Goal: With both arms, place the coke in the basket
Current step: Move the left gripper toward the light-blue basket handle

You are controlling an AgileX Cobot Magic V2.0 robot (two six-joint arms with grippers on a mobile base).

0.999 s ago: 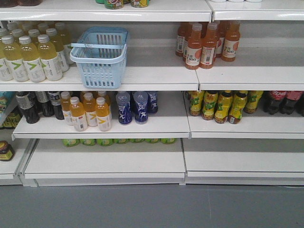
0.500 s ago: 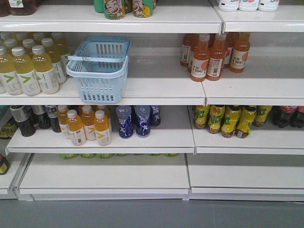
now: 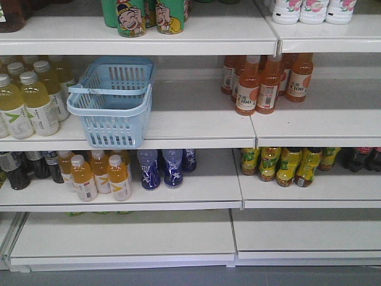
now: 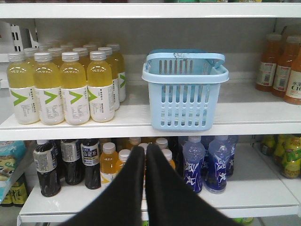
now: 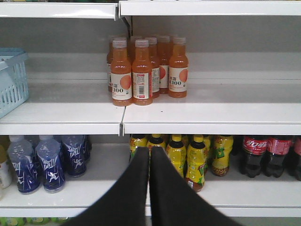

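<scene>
The coke bottles (image 5: 256, 155), dark with red labels, stand at the right end of the lower shelf; they also show at the far right of the front view (image 3: 363, 158). The light blue basket (image 3: 110, 107) stands on the middle shelf, left of centre, and shows in the left wrist view (image 4: 183, 89) and at the left edge of the right wrist view (image 5: 9, 80). My left gripper (image 4: 145, 149) is shut and empty, below and left of the basket. My right gripper (image 5: 149, 150) is shut and empty, well left of the coke. Neither gripper shows in the front view.
Yellow-green drink bottles (image 4: 61, 87) stand left of the basket. Orange bottles (image 5: 141, 70) stand on the middle shelf to its right. Blue bottles (image 3: 161, 170), small orange bottles (image 3: 98, 176) and yellow tea bottles (image 5: 188, 157) fill the lower shelf. Shelf edges (image 3: 190, 142) jut forward.
In the front view the shelves have slid downward and grown larger; the basket now sits lower and further left. The top shelf's cans now show more fully.
</scene>
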